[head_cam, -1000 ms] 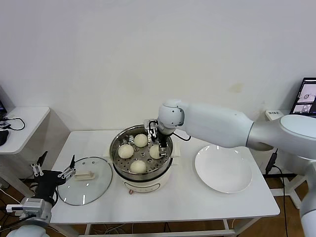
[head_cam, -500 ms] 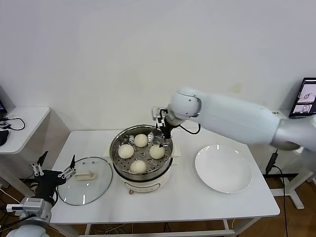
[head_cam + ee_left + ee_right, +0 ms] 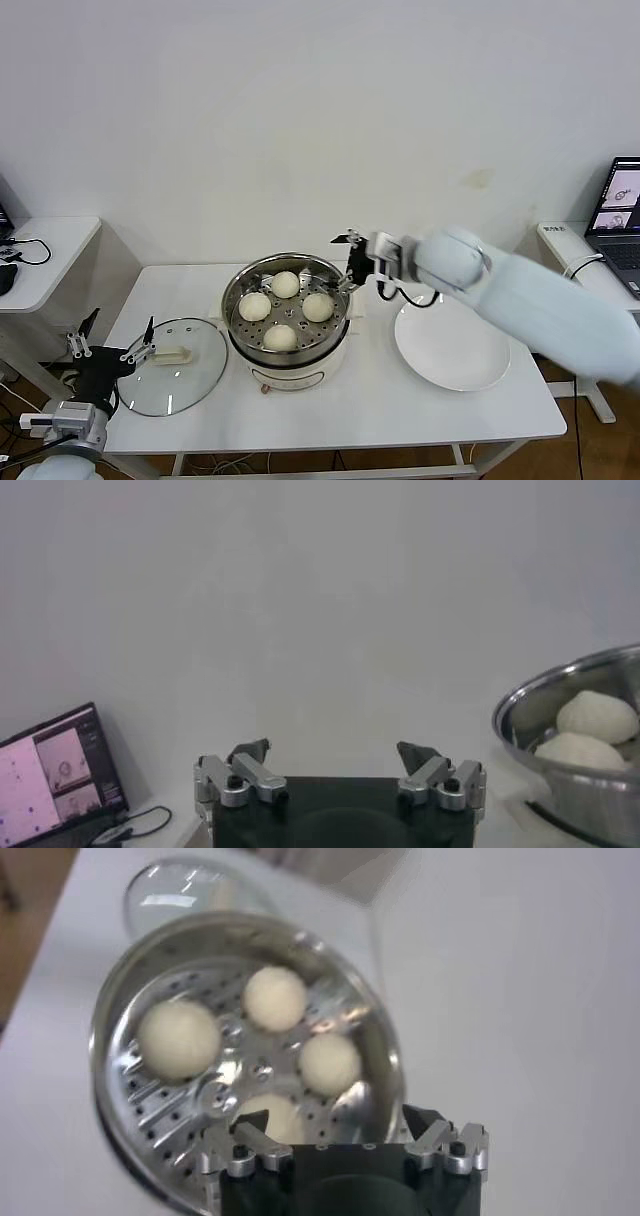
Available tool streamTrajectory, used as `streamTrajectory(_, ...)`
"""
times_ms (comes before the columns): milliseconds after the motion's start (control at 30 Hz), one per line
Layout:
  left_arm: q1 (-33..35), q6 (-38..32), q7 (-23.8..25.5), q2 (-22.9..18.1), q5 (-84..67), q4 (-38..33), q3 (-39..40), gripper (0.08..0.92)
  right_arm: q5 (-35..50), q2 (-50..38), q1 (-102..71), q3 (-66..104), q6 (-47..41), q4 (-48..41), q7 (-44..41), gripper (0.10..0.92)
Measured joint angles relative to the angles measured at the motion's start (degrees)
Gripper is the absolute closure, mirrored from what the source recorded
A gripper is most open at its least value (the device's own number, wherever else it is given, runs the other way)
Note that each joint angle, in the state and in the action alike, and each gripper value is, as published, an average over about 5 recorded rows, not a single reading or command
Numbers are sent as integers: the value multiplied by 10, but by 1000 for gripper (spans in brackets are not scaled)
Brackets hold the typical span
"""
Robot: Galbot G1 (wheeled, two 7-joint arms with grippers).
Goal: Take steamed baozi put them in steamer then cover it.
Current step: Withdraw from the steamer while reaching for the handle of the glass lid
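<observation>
Filling the lower half of the head view, the white worktop [image 3: 330, 405] carries everything. The right arm [image 3: 540, 305] reaches in from the right edge of the frame toward the centre, above a flat white plate [image 3: 452, 343] that sits right of centre.

At the centre stands the steamer [image 3: 287, 318], its shiny steel rim open to view on a white base. Left of it, in the lower left of the frame, a clear glass lid [image 3: 171, 365] lies flat on the worktop, its cream handle [image 3: 172, 354] facing up; it is apart from the steamer and not covering it.

The right gripper [image 3: 349, 262] hangs just above and beside the steamer's right rim, its fingers spread and holding nothing. The right wrist view confirms this: the two fingertips stand apart at the bottom of that picture, with the perforated tray beyond them.

The left gripper [image 3: 112, 345] sits low at the lower left of the head view, at the lid's left edge, fingers spread and empty; the left wrist view shows its fingertips apart against the wall, with the steamer's rim at the right of that picture.

Four steamed baozi [image 3: 285, 284] rest on the tray inside the steamer, one toward the back, one left, one right, one front, each separate from its neighbours.
</observation>
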Motion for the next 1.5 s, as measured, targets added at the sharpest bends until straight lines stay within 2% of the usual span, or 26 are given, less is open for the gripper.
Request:
streamTrajectory(133,-5,-4,-1,-1,10,10,7,177,-19,-11,-142,133,54,23,59,203)
streamTrajectory(300,-13,-9,-2,-5,26,24,17,177,-55,16,-316,304,139,39,104,203)
streamTrajectory(667,-18,-37,-9,0,153,67,38,177,-122,187,-607,612,306,61,115,203)
streamTrajectory(1033,-14,-76,-6,22,456,151,35,177,-156,339,-788,771,352,97,112,203)
streamTrajectory(1233,-29,-97,-9,35,589,208,48,177,-175,388,-847,814,367,111,115,203)
streamTrajectory(1500,-54,-107,-5,41,687,264,77,177,-195,428,-890,849,378,121,120,203)
